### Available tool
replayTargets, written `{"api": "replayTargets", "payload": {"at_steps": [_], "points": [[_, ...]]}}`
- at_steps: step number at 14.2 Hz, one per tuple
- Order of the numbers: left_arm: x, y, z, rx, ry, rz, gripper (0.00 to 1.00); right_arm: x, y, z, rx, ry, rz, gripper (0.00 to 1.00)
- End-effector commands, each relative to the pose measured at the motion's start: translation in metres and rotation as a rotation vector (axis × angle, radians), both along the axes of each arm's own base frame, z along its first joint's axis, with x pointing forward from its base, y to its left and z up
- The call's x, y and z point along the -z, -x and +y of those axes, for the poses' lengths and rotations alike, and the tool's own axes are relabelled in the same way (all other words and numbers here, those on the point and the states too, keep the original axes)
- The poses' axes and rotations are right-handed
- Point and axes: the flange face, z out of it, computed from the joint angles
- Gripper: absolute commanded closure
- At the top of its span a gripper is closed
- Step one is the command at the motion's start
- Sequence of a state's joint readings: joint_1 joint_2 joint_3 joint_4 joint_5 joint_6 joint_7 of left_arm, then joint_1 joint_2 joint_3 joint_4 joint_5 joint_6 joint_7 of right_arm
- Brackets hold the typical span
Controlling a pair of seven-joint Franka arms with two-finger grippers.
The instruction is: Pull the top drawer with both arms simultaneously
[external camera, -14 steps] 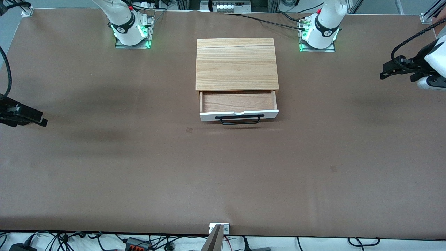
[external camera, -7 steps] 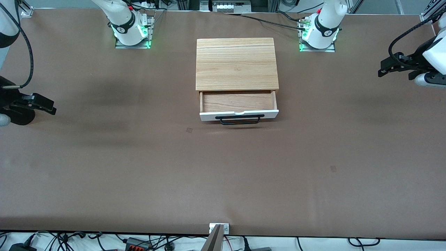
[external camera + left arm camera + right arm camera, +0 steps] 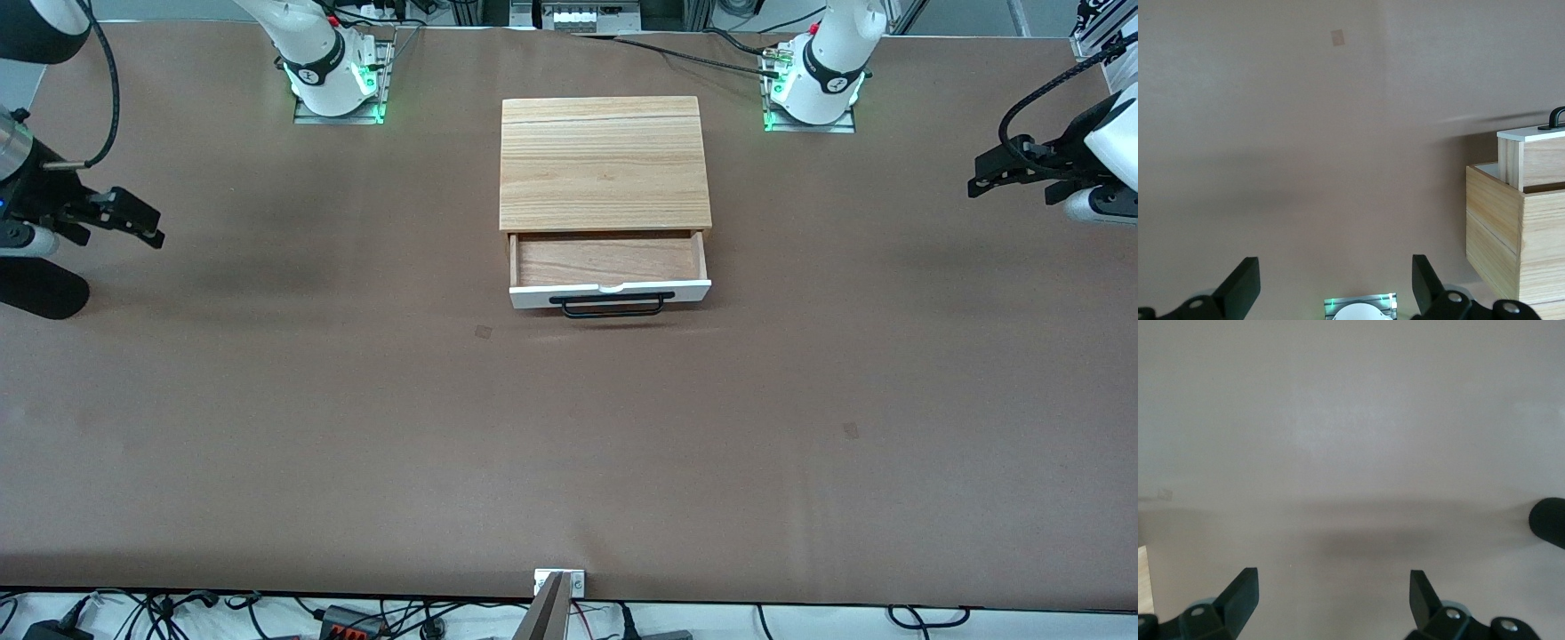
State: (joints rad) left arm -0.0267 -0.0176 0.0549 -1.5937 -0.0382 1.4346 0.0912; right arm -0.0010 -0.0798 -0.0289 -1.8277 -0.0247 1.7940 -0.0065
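Drawer [image 3: 610,272] pulled out — left tool [image 3: 981,180], right tool [image 3: 148,229] spread, over table ends.

The cabinet [image 3: 605,163] stands on the table [image 3: 356,427] midway between the two arm bases, toward the bases' edge. The top drawer [image 3: 609,271] juts out of the cabinet's front, toward the front camera, with its handle [image 3: 607,305] on the outer face, nearest that camera. The left gripper [image 3: 1000,173] hangs over the table's left-arm end, well apart from the cabinet, its fingers [image 3: 1239,288] spread wide. The right gripper [image 3: 133,218] hangs over the table's right-arm end, also well apart from the cabinet, its fingers [image 3: 1241,593] likewise spread. Nothing is between either pair of fingers.
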Motion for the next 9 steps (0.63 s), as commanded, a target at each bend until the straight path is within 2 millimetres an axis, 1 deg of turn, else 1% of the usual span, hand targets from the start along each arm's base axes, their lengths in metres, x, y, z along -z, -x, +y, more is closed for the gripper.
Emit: {"api": "replayTargets", "payload": {"at_steps": [1, 4, 6, 9], "points": [[-0.0046, -0.004, 0.002, 0.003, 0.014, -0.009, 0.0, -0.0087, 0.0098, 0.0019, -0.007, 0.013, -0.007, 0.0], [-0.0046, -0.004, 0.0021, 0.003, 0.014, -0.009, 0.0, -0.0135, 0.012, 0.0007, -0.046, 0.017, 0.025, 0.0], [-0.0047, -0.0041, 0.0021, 0.002, 0.014, -0.01, 0.0, -0.0128, 0.0156, -0.001, -0.039, 0.016, 0.048, 0.0], [-0.0039, -0.0046, 0.0021, 0.002, 0.014, -0.009, 0.0, -0.0135, 0.0146, 0.0026, -0.031, 0.013, 0.039, 0.0]]}}
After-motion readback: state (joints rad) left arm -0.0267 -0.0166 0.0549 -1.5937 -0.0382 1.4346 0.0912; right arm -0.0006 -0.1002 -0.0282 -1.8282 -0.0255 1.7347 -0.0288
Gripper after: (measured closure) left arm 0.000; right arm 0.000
